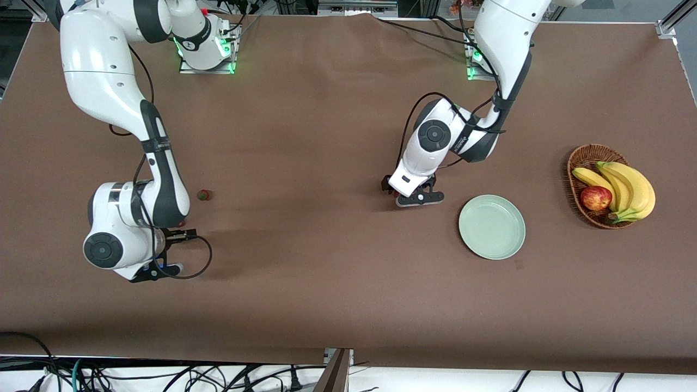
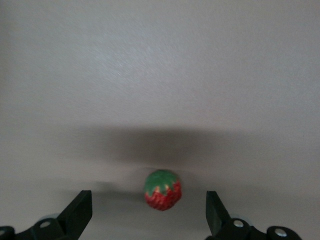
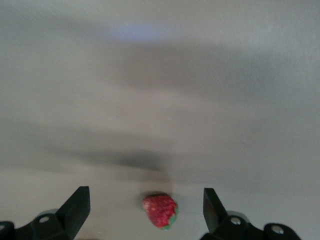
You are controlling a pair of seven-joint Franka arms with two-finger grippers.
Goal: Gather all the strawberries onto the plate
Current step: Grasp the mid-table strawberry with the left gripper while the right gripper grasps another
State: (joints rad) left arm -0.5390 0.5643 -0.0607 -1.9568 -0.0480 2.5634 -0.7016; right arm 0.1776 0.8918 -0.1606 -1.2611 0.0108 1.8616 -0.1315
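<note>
My left gripper (image 2: 146,217) hangs low over the brown table (image 1: 326,136), near the plate (image 1: 492,227) and toward my right arm's end from it. Its fingers (image 2: 77,212) are spread wide and hold nothing. Between them, in the left wrist view, a strawberry (image 2: 162,189) rests on the cloth: a small, plump red berry with pale flecks and a jagged green cap that covers its top. It touches neither finger. In the front view that berry is hidden under the hand. My right gripper (image 3: 145,215) is over the table toward my right arm's end, also spread wide and empty. A second berry (image 3: 160,210) lies on the cloth between its fingers (image 3: 75,207), tipped on its side, dull red and pitted, with only a sliver of green showing at one edge. A third berry (image 1: 204,194) sits in the open on the table just beside my right forearm, farther from the front camera than the right hand; it reads as a tiny dark red dot with a touch of green. The plate is round, shallow and pale mint green with a raised rim, and it holds no berries. A wicker basket (image 1: 577,163) with bananas (image 1: 634,188) and an apple (image 1: 595,197) stands toward my left arm's end, well apart from the plate.
</note>
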